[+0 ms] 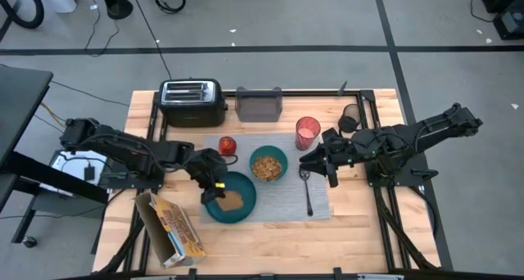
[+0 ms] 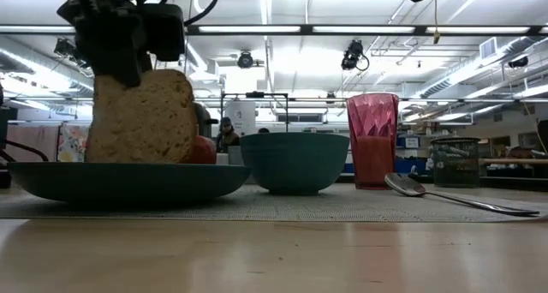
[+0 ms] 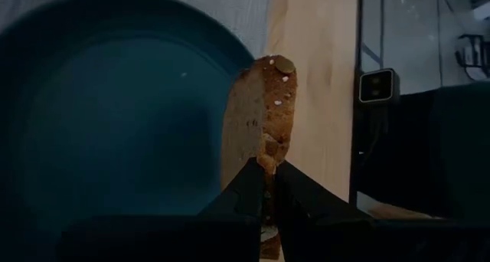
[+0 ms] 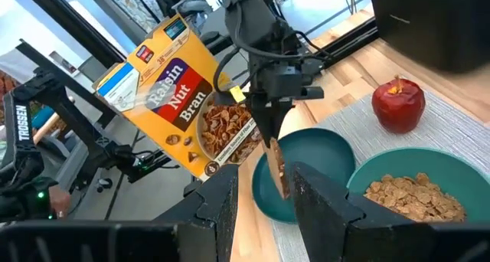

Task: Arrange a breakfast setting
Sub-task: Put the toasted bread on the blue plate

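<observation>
Left tool: mine, clamped on the toast slice, both fingers pinching its upper edge; it hangs above the teal plate.
Toast slice: held upright on edge over the plate; the low view shows its bottom edge at plate level, but I cannot tell whether it touches.
Teal plate: on the near left part of the grey placemat, its left rim hanging past the mat's edge.
Teal bowl: on the placemat just behind and to the right of the plate, filled with brown cereal flakes.
Red fruit: at the far left corner of the placemat, just beside the bowl.
Red cup: upright at the far right of the placemat, near the bowl.
Metal spoon: flat on the right side of the placemat, bowl end pointing to the far side, handle toward the near edge.
Right tool: mine too, fingers apart and gripping nothing, hovering over the placemat's right side near the spoon's bowl end.
Cereal box: lying open on the desk, near left of the plate.
Toaster: at the far edge of the desk, with a small grey tray just beside it.
</observation>
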